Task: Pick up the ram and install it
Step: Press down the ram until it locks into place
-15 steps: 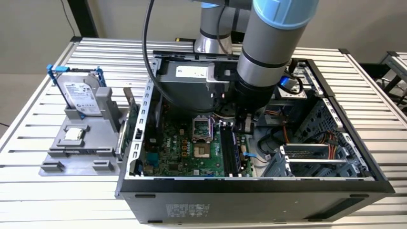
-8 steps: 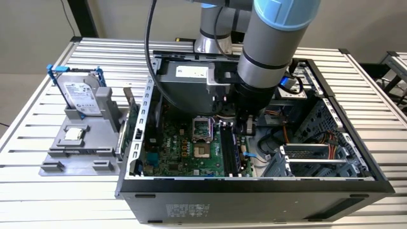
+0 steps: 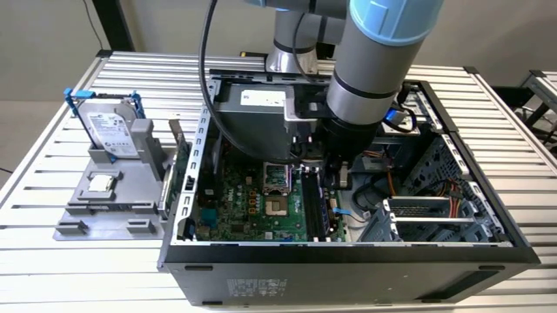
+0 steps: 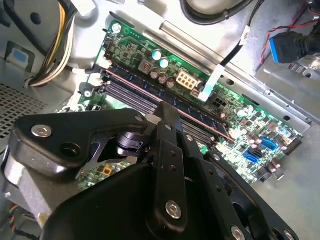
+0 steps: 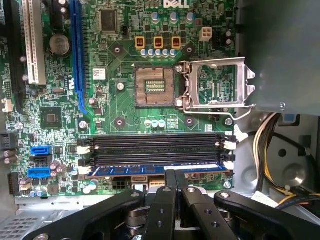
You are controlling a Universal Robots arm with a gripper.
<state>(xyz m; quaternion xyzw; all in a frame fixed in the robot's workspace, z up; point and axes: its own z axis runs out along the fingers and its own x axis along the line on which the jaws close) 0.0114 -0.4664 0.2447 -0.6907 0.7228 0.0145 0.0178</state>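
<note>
The ram [image 5: 130,170] is a dark blue stick standing in the outermost of the black motherboard slots [image 5: 155,147], level with them along its length. It also runs diagonally across the second wrist view [image 4: 200,119]. My gripper [image 5: 175,175] is down inside the open computer case [image 3: 348,251], over the middle of the ram. Its two black fingers are shut against each other, side by side along the ram's length, with nothing between them. The tips [image 4: 167,107] sit at the ram's upper edge; contact cannot be made out. In the exterior view the gripper [image 3: 335,173] hangs over the slots.
Beside the slots lies the open processor socket [image 5: 155,86] with its metal latch frame [image 5: 217,82]. Cable bundles [image 5: 270,150] and a grey metal box [image 3: 252,124] crowd the gripper. A silver hard drive in a blue frame [image 3: 113,134] stands on a grey stand at the exterior view's left.
</note>
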